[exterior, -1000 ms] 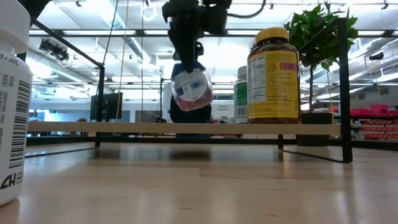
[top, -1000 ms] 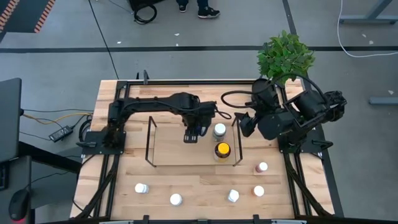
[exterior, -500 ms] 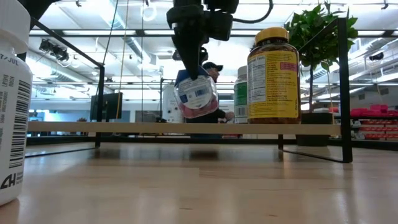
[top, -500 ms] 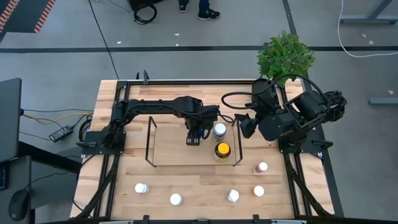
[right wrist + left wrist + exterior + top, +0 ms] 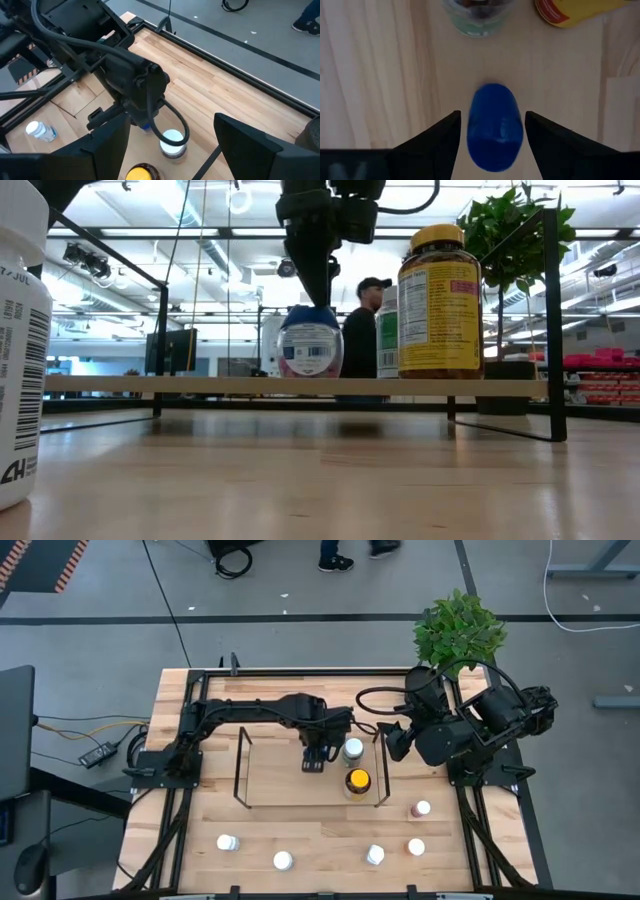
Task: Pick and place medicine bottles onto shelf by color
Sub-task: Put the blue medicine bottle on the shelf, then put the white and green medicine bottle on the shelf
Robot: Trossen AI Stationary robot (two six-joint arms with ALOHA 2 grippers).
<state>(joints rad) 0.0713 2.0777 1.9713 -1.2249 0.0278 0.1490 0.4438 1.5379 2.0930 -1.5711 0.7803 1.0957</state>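
Blue-capped bottle [image 5: 494, 126] stands upright on shelf [image 5: 300, 386], label facing out.

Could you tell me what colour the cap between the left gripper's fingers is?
Blue cap, clearest in the left wrist view.

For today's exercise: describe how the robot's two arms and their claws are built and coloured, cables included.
Both arms are matte black, made of chunky jointed segments. The left arm is long and slim; the right arm looks bulkier, with rounded housings. A black cable loops beside each wrist. The left claw has two flat, dark, wedge-shaped fingers; the right claw has the same, broader in its own view. Small pale marks are visible on the left claw.
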